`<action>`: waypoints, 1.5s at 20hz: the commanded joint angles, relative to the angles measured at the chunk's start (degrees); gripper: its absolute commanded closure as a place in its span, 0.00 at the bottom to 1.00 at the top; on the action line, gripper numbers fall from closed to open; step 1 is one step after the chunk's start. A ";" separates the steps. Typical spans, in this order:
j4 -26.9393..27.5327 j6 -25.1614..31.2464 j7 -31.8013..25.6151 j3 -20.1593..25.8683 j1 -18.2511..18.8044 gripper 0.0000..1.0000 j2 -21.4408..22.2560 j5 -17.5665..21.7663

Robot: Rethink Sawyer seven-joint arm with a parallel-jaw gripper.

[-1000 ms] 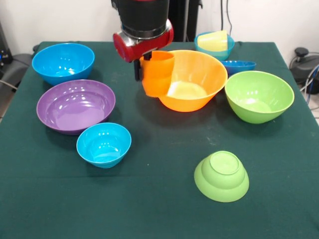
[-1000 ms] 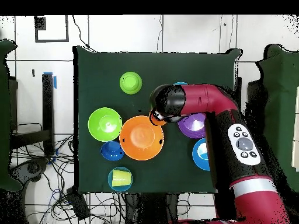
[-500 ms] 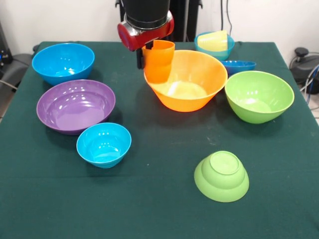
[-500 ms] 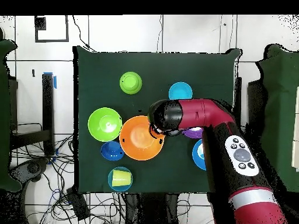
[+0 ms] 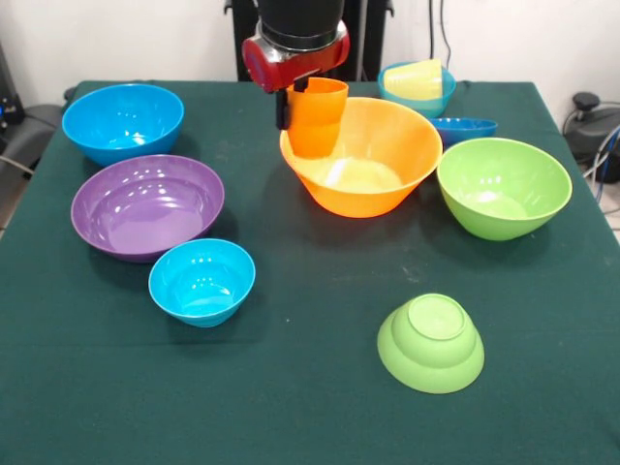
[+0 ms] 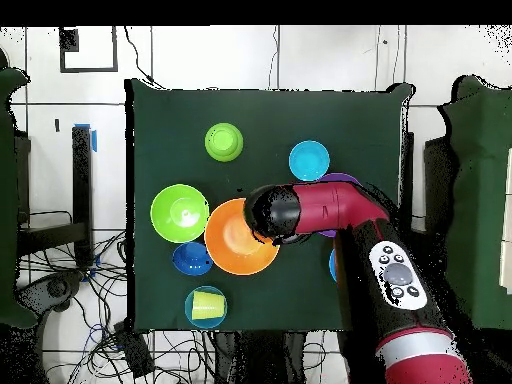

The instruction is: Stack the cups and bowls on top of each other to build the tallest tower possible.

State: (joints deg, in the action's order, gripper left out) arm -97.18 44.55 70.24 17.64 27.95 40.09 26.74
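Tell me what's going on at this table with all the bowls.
A red and black robot arm holds an opaque orange plastic cup upright in its gripper, above the near-left rim of the large orange plastic bowl. Nothing is stacked into a tower yet. The large purple bowl, large blue bowl, large lime green bowl and a small light blue bowl sit apart and upright, a small lime green bowl lies upside down, and the pale yellow cup lies in another small light blue bowl.

A table point(image 5: 310, 407) is covered by dark green cloth. A white wall point(image 5: 116, 39) is seen beyond it; white floor tiles point(image 6: 330, 55) and cables point(image 6: 170, 350) are seen around it.
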 commanded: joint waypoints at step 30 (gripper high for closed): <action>-3.99 -13.07 13.16 -7.02 -8.35 1.00 -3.84 2.15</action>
State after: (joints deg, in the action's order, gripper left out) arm -99.43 37.27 72.46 11.18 22.54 39.29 26.81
